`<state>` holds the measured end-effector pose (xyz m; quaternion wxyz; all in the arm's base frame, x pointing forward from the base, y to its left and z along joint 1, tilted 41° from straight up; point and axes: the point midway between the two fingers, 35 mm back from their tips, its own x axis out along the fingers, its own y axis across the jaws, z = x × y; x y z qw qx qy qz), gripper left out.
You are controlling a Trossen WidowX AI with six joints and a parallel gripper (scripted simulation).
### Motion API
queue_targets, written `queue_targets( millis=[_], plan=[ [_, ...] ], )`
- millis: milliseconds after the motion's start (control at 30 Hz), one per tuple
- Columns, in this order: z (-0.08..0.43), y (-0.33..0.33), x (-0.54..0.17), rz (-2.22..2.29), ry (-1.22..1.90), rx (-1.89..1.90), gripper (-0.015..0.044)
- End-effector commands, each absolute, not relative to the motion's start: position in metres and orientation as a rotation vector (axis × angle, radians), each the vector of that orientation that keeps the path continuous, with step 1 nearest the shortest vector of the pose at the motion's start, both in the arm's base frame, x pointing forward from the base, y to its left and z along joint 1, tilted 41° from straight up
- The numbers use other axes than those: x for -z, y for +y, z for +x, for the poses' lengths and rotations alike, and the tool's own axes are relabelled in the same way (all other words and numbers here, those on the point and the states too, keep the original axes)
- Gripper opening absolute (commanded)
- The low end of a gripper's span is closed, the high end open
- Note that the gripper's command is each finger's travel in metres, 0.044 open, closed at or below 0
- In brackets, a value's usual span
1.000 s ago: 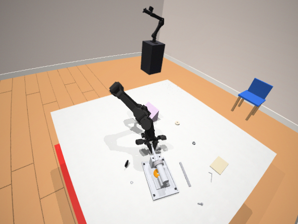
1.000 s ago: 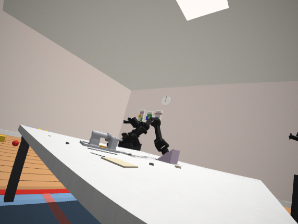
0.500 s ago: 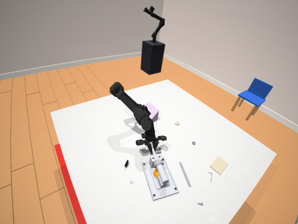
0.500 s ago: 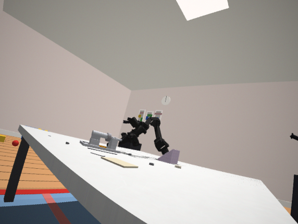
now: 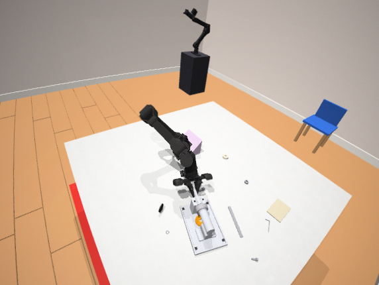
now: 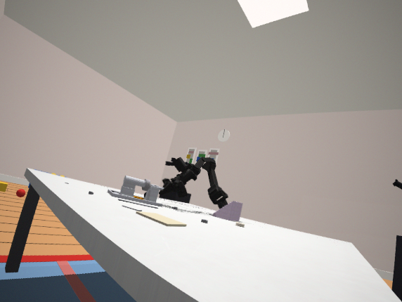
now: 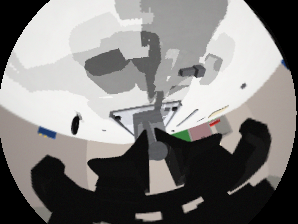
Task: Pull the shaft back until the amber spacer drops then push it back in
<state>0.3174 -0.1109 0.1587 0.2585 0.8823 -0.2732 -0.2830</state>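
Note:
My gripper (image 5: 195, 194) (image 7: 150, 131) is shut on the pale grey shaft, whose rod (image 5: 196, 191) runs from between the fingers to the small end block (image 5: 195, 207) (image 6: 152, 194). Beyond it, a thick grey cylinder (image 5: 207, 223) (image 6: 133, 181) extends over the big housing block (image 6: 127, 189). Grey rings (image 5: 201, 207) show near the small block. The amber spacer (image 5: 198, 221) (image 6: 138, 197) is low at the base plate (image 5: 192, 246), below the cylinder and partly hidden by it. How deep the shaft sits in the housing cannot be told.
A black oval part (image 5: 161, 208) (image 7: 75, 125) and a small ring (image 5: 167, 232) lie left of the plate. A grey bar (image 5: 235, 221), a hex key (image 5: 268, 225), a beige square (image 5: 278, 210) and a bolt (image 5: 254, 259) lie right. A lilac block (image 5: 194, 141) (image 6: 230, 211) stands behind the arm.

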Motion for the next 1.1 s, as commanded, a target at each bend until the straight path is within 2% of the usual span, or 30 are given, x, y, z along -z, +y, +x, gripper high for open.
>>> queue_targets(
  millis=[0, 1067],
  plan=[
    [0.3219, -0.1106, -0.1621, 2.396, -0.735, 0.755, 0.0],
    [0.3296, -0.1124, -0.1644, 2.396, -0.735, 0.754, 0.0]
  ],
)
